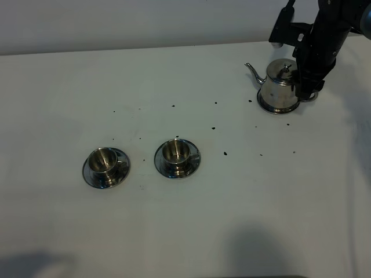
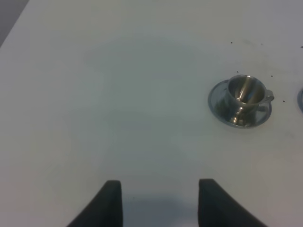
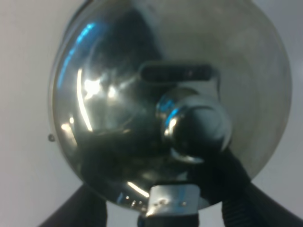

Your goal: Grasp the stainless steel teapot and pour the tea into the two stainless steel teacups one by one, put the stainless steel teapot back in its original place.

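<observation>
We have the right gripper [image 1: 306, 87], jaws wide apart, at the teapot's [image 1: 277, 90] 3 o'clock astride its handle [image 3: 173, 197], spout [image 1: 252, 70] pointing toward 9 o'clock.

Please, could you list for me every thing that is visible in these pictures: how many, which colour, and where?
teapot: one, shiny steel, far right of the table, standing on a disc
disc: one, shiny steel, under the teapot
left teacup, right teacup: two, shiny steel, left of centre, each on a saucer
saucers: two, shiny steel, under the teacups
specks: several, dark, scattered between teapot and teacups
table: one, white, under everything
left claw: one, black, open and empty, over bare table near the left teacup
right claw: one, black, open, at the teapot's handle side
</observation>
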Available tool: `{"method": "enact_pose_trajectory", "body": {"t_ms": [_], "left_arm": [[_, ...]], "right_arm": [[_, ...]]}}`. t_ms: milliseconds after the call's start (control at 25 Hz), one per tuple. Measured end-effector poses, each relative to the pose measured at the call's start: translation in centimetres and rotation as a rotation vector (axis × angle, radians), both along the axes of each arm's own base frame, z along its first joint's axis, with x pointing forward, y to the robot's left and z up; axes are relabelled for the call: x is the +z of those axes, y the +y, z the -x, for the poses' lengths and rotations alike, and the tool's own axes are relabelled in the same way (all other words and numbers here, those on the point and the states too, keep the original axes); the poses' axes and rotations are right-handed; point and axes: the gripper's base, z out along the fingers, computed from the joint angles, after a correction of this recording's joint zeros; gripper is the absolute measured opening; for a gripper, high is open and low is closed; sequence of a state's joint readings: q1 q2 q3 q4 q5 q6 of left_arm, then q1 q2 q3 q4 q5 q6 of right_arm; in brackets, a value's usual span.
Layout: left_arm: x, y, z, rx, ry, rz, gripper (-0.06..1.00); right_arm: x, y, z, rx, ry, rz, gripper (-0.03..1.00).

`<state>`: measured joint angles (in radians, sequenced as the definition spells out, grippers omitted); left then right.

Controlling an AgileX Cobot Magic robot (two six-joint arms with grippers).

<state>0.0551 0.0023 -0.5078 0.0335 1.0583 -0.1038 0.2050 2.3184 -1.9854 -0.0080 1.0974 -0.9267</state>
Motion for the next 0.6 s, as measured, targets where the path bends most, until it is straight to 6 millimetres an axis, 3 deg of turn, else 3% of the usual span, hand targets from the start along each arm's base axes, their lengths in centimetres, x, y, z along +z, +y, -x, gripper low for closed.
{"method": "enact_pose_trajectory", "body": {"t_ms": [600], "left_arm": [[0.0,0.0,0.0,0.001,0.0,0.001,0.41]], "right_arm": [[-1.7,-0.1,-0.2,0.003,0.024,0.024,0.51]]}}
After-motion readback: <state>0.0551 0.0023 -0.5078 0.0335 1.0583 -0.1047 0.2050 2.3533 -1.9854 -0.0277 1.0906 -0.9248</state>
